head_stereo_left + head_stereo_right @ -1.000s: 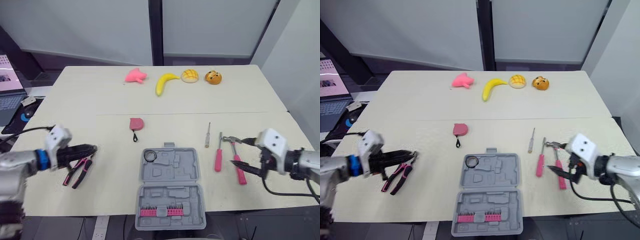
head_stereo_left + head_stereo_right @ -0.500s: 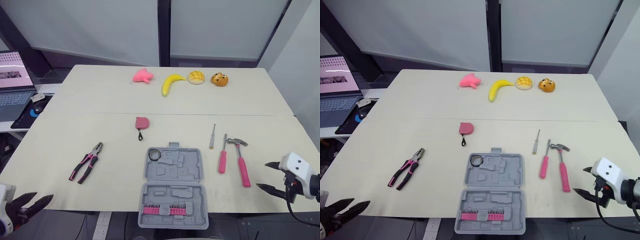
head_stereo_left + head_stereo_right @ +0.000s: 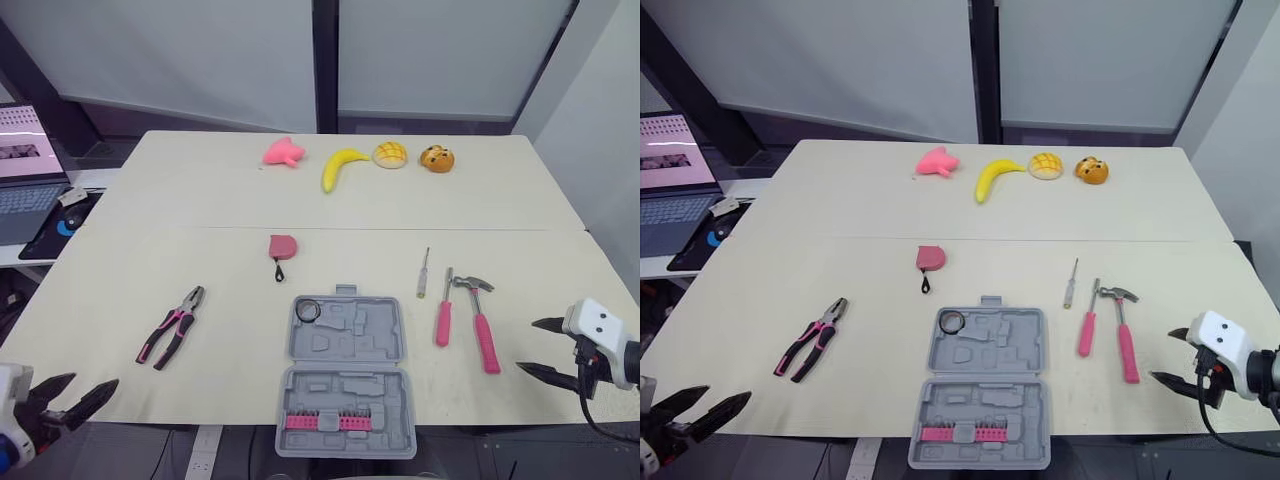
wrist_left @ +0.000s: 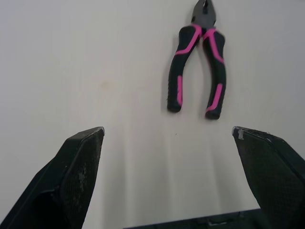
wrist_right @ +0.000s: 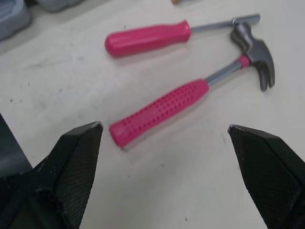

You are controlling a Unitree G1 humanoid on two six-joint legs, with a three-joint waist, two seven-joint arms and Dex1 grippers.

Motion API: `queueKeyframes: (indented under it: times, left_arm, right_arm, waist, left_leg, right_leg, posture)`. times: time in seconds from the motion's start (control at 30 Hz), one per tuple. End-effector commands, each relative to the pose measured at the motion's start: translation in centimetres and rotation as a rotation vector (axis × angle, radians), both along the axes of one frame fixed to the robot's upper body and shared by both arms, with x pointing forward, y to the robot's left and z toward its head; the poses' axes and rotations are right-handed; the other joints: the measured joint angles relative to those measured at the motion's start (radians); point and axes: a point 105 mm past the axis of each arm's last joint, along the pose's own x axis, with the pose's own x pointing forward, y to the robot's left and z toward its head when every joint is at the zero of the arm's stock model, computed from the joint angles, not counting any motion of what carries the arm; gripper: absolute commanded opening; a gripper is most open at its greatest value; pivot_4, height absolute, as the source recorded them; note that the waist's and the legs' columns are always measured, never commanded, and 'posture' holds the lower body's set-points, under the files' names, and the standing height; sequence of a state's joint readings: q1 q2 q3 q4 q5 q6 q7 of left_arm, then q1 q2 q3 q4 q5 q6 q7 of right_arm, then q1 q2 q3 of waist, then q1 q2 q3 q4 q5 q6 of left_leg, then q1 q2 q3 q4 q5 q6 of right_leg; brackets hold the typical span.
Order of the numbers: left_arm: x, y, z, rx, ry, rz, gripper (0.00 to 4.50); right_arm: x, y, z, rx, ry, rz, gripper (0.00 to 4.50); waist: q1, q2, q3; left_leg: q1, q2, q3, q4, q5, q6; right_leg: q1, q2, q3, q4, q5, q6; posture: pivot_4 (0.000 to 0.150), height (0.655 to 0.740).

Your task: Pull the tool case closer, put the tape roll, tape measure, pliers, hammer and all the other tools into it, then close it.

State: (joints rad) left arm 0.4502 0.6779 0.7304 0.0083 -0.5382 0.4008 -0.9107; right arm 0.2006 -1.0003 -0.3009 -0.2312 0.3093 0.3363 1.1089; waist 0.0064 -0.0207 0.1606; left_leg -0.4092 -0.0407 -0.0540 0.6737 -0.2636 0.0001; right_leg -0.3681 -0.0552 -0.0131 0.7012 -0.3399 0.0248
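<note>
Fingers (image 4: 78,162) of left gripper (image 3: 92,382) and right gripper (image 3: 526,346) gape empty, both drawn back to the near edge from pliers (image 3: 170,330) and hammer (image 3: 483,340), so the open tool case (image 3: 346,345) at near centre awaits them.

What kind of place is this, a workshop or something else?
Probably a lab or office test room: a plain table holds an open tool case, pliers and a hammer laid apart, a banana beyond, and a laptop alongside.
</note>
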Motion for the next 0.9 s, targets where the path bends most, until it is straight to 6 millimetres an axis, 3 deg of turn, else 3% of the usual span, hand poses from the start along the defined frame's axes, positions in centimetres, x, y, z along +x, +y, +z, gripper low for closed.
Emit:
queueKeyframes:
  times: [0.03, 0.13, 0.2, 0.3, 0.63, 0.9]
  left_arm:
    - [2.5, -3.1, 2.3, -0.015, -0.105, -0.032, 4.48]
    - [4.3, -5.7, 3.0, -0.037, -0.150, -0.058, 4.48]
    - [6.9, -8.3, 3.6, -0.042, -0.216, -0.060, 4.48]
    - [10.2, -11.4, 3.7, -0.026, -0.258, -0.038, 4.48]
    - [17.3, -17.6, 2.0, 0.014, -0.227, -0.024, 4.48]
    - [22.1, -19.2, 0.1, 0.038, -0.121, 0.058, 4.48]
  right_arm:
    - [1.0, 4.3, 2.9, 0.100, -0.072, 0.119, 4.50]
    - [1.6, 7.0, 4.4, 0.159, -0.091, 0.185, 4.50]
    - [2.2, 9.2, 5.6, 0.206, -0.116, 0.240, 4.50]
    - [2.8, 11.0, 6.3, 0.225, -0.132, 0.280, 4.50]
    - [3.5, 13.6, 6.4, 0.242, -0.132, 0.337, 4.50]
    - [3.2, 13.9, 6.0, 0.242, -0.122, 0.343, 4.50]
  waist:
    - [-0.001, 0.000, 0.000]
    - [0.001, 0.000, 0.000]
    - [0.003, 0.001, 0.000]
    - [0.014, 0.001, 0.000]
    - [0.015, -0.001, -0.001]
    - [0.015, -0.002, 0.000]
  left_leg:
    - [0.000, 0.000, 0.000, 0.000, 0.000, 0.000]
    - [0.000, 0.000, 0.000, 0.000, 0.000, 0.000]
    - [0.000, 0.000, 0.000, 0.000, 0.000, 0.000]
    - [0.000, -0.001, -0.001, 0.001, 0.000, 0.000]
    - [0.000, -0.002, 0.000, 0.002, 0.000, 0.000]
    - [0.000, -0.002, 0.000, 0.003, 0.000, 0.000]
  right_leg:
    - [0.000, 0.000, 0.000, 0.000, 0.000, 0.000]
    - [0.000, 0.000, 0.000, 0.000, 0.000, 0.000]
    - [0.001, 0.000, 0.000, -0.001, 0.000, 0.001]
    - [0.002, 0.001, -0.001, -0.002, 0.001, 0.002]
    - [0.003, 0.002, 0.000, -0.002, 0.002, 0.003]
    - [0.003, 0.002, -0.001, -0.002, 0.002, 0.003]
  posture:
    - [0.150, 0.7193]
    - [0.150, 0.7193]
    - [0.150, 0.7193]
    - [0.150, 0.7193]
    - [0.150, 0.7193]
    - [0.150, 0.7193]
